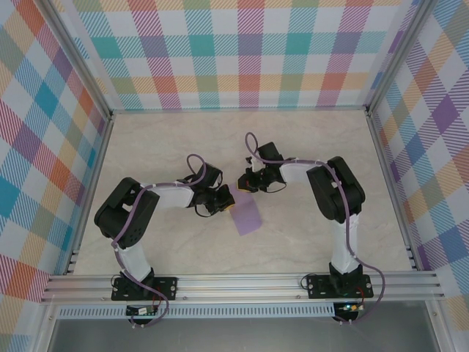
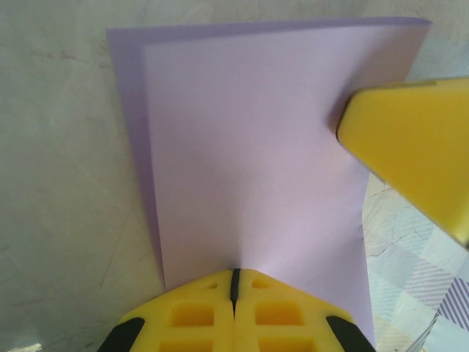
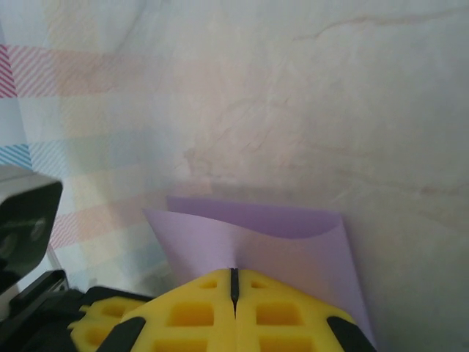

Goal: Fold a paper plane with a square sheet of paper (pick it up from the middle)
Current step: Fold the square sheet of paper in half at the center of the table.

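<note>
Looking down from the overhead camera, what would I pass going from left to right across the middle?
left checked wall → left arm → left arm's fingers → purple sheet of paper → right arm → right checked wall

Table: pale cream marble-look top with faint veins
Near edge: aluminium rail running right across it
Middle: folded square sheet of paper, lavender; whether it touches the top cannot be told

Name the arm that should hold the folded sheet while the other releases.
Left, probably: the left gripper is shut mid-edge on the square sheet of paper, both layers before it; the right gripper pinches a side edge off-centre.
</note>
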Motion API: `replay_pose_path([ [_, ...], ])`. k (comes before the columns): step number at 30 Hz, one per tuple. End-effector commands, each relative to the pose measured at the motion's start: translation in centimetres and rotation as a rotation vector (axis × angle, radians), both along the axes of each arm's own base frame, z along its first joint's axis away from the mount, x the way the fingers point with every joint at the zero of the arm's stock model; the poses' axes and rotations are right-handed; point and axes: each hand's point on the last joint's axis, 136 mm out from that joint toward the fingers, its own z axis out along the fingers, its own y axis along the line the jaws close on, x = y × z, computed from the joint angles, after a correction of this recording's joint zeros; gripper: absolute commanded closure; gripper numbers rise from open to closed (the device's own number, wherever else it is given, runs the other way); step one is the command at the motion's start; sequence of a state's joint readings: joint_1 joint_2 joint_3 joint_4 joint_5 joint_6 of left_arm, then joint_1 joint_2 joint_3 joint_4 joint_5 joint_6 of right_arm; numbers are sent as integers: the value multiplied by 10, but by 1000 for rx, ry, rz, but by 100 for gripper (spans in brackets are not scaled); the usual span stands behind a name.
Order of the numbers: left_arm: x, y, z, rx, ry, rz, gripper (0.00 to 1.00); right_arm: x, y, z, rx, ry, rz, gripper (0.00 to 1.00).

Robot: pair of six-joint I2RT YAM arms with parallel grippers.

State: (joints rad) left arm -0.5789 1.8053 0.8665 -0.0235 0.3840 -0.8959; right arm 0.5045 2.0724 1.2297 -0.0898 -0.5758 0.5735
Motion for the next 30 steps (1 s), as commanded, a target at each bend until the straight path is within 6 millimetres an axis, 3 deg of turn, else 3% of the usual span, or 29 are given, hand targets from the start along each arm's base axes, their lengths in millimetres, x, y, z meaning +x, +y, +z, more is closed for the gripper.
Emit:
replay_pose_path([
  [1,-95,93,-84,437,355,17,100,26,-2,0,-8,-32,-66,100],
  [8,-96,93,-84,435,354,16,100,59,-45,-23,-157,-48,-235,100],
  [13,-95,93,-85,432,351,17,100,63,-62,4,-197,-127,-263,100],
  [16,-94,92,-85,430,347,14,100,46,-56,27,-129,-147,-210,100],
  [21,-92,91,-85,427,341,13,100,-13,-36,47,21,-64,-34,100],
  [26,-90,90,-86,432,336,10,100,-62,-28,33,24,59,60,100],
  [30,-89,90,-86,433,331,12,100,-81,-29,18,5,119,86,100],
])
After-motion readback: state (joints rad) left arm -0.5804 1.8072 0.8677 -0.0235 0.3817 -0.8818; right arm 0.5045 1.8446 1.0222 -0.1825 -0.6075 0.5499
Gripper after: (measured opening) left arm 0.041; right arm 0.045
